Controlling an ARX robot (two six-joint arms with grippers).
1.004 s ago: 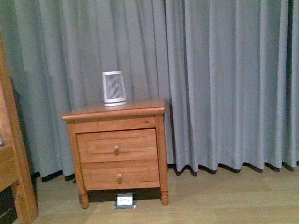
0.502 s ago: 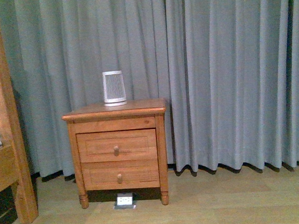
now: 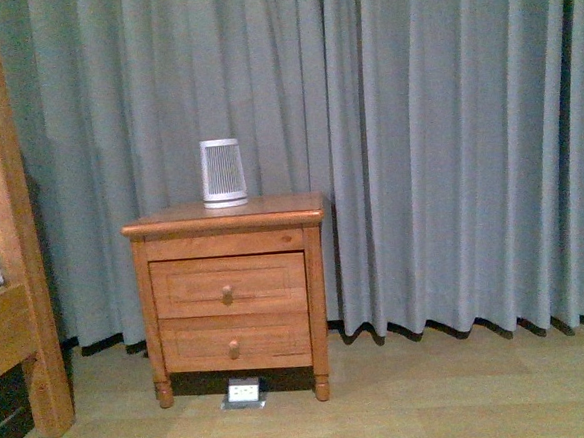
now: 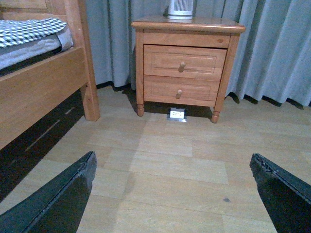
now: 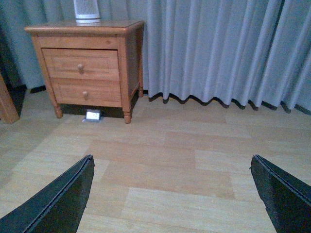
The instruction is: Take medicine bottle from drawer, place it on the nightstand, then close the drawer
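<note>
The orange-brown nightstand [image 3: 222, 224] stands against the grey curtain, left of centre in the front view. Its upper drawer [image 3: 228, 285] is shut, with a round knob on its front. The medicine bottle is hidden. The nightstand [image 4: 187, 25] and drawer [image 4: 184, 61] also show far off in the left wrist view, and the nightstand [image 5: 82, 28] and drawer [image 5: 80, 64] in the right wrist view. My left gripper [image 4: 172, 167] and right gripper [image 5: 172, 167] both hang open over bare floor, well short of the nightstand. Neither arm appears in the front view.
A white ribbed tapered device [image 3: 223, 172] stands on the nightstand top. The lower drawer [image 3: 234, 341] is shut. A small white box [image 3: 244, 392] lies on the floor under the nightstand. A wooden bed frame [image 3: 3, 249] is at the left, with bedding [image 4: 29, 34].
</note>
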